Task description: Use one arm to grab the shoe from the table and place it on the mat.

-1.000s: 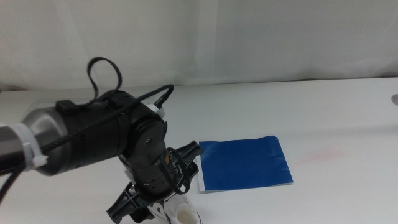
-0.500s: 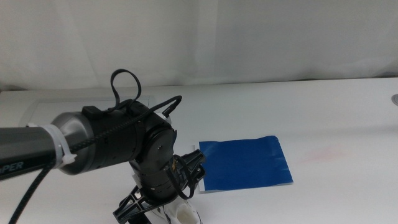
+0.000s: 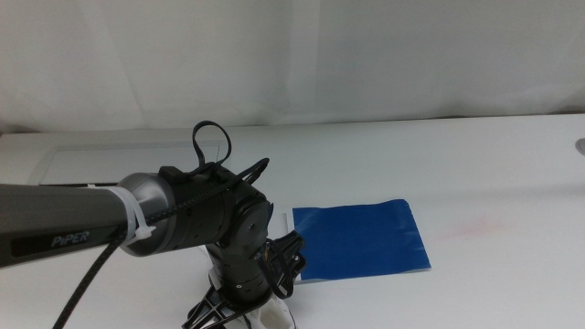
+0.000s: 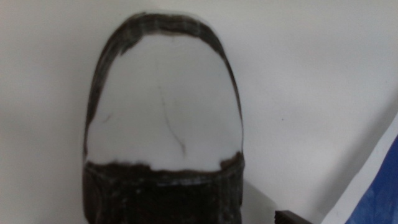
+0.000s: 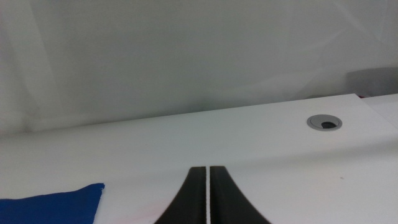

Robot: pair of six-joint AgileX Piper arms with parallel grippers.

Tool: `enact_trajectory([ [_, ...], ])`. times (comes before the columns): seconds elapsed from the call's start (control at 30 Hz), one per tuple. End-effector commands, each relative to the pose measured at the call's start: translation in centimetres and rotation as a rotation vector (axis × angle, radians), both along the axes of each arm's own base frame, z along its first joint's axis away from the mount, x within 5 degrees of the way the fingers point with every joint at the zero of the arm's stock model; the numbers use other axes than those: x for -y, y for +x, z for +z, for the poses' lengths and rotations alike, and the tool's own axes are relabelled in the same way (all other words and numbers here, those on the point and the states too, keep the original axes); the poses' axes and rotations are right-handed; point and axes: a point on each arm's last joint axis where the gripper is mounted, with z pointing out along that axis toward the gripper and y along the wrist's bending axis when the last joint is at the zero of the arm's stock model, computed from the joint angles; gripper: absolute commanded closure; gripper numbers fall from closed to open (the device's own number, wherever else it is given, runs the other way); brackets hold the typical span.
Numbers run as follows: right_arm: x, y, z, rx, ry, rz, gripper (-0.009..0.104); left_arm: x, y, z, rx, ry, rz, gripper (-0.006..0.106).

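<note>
**Left hand low over the shoe at the bench's near edge**

Left hand (image 3: 239,311) sits at the bottom of the middle view, on a dark arm (image 3: 137,224) that reaches in from the left with a black cable looped above its wrist. It hangs right over the shoe (image 3: 274,318), of which only a small white part shows below the wrist housing at the picture's lower edge. This hand is open, not clenched on the shoe, though its fingers are cut off by the frame edge in the middle view, and in the left wrist view they do not show clearly.

From the left wrist camera the shoe (image 4: 163,109) fills most of the picture, very close and blurred: a white rounded toe rimmed in black, with a dark band across it nearer the camera. A blue corner of the mat (image 4: 379,199) shows just beside it.

On the white bench (image 3: 494,164) the mat (image 3: 358,240) lies flat, to the right of the arm and near the shoe, with a pale strip along its near edge. No part of the shoe lies on it.

Right hand (image 5: 206,196) waits apart, its two dark fingers pressed together with only a hairline between them, holding nothing. Ahead of it lie the bench, a corner of the mat (image 5: 50,202) and a round grey grommet (image 5: 324,122).
</note>
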Motion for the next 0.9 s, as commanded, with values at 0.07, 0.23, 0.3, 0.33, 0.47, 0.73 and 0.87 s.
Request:
enact_trajectory([
  [0.07,0.0,-0.1,-1.3,-0.028,-0.021,0.0,0.097,0.3,-0.2,-0.9,-0.031,-0.002,0.027,0.018],
  [0.23,0.0,-0.1,-1.3,-0.028,-0.021,0.0,0.097,0.5,0.0,-1.0,-0.013,-0.018,0.024,0.075],
  [0.3,0.0,-0.1,-1.3,-0.028,-0.021,0.0,0.097,0.5,-0.2,-1.0,-0.027,-0.016,0.025,0.102],
  [0.33,0.0,-0.1,-1.3,-0.028,-0.021,0.0,0.097,0.4,-0.3,-1.1,-0.045,-0.011,0.033,0.102],
  [0.47,0.0,-0.1,-1.3,-0.028,-0.021,0.0,0.097,0.4,-0.5,-1.1,-0.062,-0.003,0.041,0.102],
  [0.73,0.0,-0.1,-1.3,-0.028,-0.021,0.0,0.097,-0.1,-0.6,0.1,-0.07,-0.003,0.075,0.103],
  [0.87,0.0,-0.1,-1.3,-0.028,-0.021,0.0,0.097,-1.1,-0.2,1.4,-0.08,-0.038,0.171,0.103],
])
